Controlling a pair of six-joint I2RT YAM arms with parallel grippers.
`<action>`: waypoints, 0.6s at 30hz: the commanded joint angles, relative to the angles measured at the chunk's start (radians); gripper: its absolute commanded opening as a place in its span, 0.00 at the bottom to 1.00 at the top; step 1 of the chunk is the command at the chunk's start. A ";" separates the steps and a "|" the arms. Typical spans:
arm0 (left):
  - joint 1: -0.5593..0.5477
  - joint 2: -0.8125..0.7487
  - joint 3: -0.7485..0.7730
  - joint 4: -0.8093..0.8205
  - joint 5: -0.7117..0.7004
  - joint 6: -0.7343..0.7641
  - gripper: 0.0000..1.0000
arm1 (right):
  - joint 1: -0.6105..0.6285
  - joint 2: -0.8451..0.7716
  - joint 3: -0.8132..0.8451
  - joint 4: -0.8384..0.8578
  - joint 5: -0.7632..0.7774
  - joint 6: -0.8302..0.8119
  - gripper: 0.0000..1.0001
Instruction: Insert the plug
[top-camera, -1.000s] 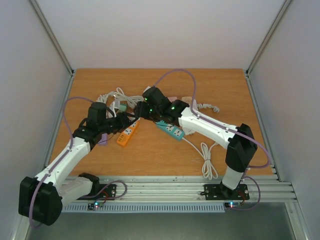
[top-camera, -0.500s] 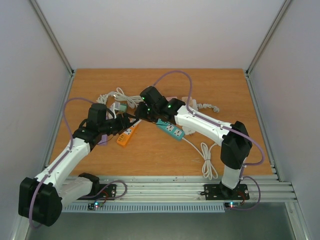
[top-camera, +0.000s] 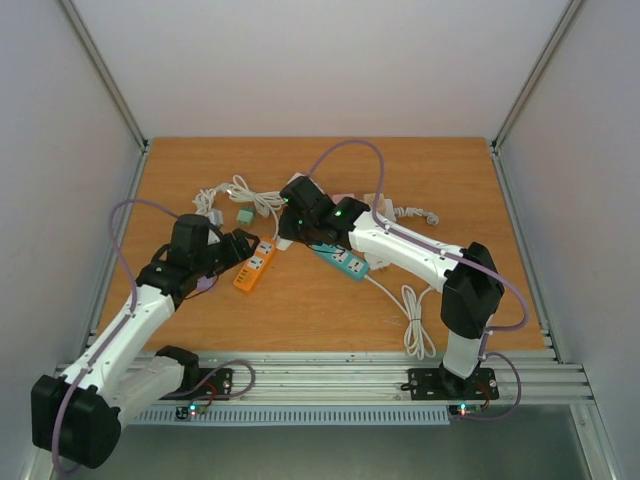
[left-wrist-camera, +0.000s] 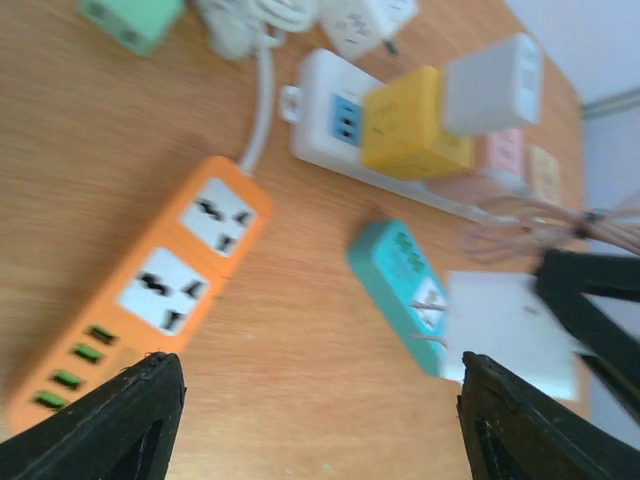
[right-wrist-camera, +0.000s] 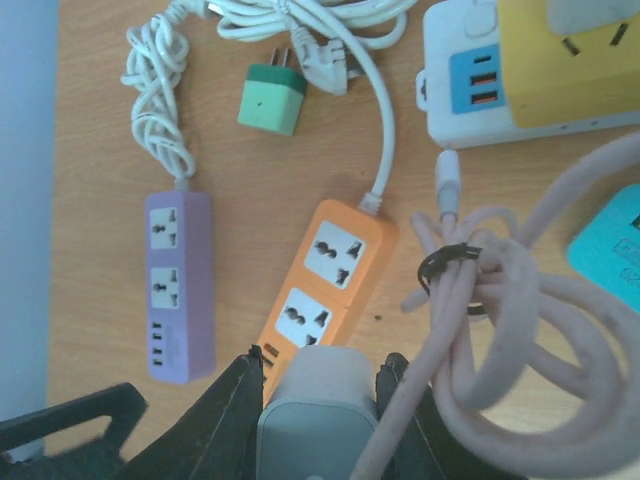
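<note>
My right gripper (right-wrist-camera: 320, 368) is shut on a pale grey-white plug (right-wrist-camera: 318, 400) with a bundled pinkish cable (right-wrist-camera: 500, 300) and holds it well above the table, by the far end of the orange power strip (right-wrist-camera: 325, 285). In the top view the right gripper (top-camera: 291, 226) hovers between the orange strip (top-camera: 255, 268) and the teal strip (top-camera: 341, 262). My left gripper (top-camera: 238, 246) is open and empty, left of the orange strip. In the left wrist view the open gripper (left-wrist-camera: 320, 425) looks at the orange strip (left-wrist-camera: 150, 290), the teal strip (left-wrist-camera: 400, 280) and the plug with its prongs (left-wrist-camera: 505, 330).
A purple power strip (right-wrist-camera: 178, 285) lies left of the orange one. A green adapter (right-wrist-camera: 272, 100) and coiled white cables (right-wrist-camera: 300, 25) lie behind. A white strip (right-wrist-camera: 450, 110) carries a yellow adapter (right-wrist-camera: 560, 60). A white cord (top-camera: 415, 320) trails toward the right base.
My left arm has drawn back to the left and nearer, uncovering the green adapter. My right gripper has closed on the plug and come down slightly.
</note>
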 joint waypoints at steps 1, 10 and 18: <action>0.003 0.046 0.003 -0.062 -0.218 0.024 0.76 | 0.007 0.017 0.022 -0.021 0.097 -0.033 0.05; 0.004 0.308 0.006 0.000 -0.209 0.006 0.76 | 0.016 0.063 0.035 -0.009 0.079 -0.087 0.04; 0.004 0.404 -0.016 0.060 -0.090 0.010 0.76 | 0.027 0.126 0.076 -0.022 0.103 -0.120 0.03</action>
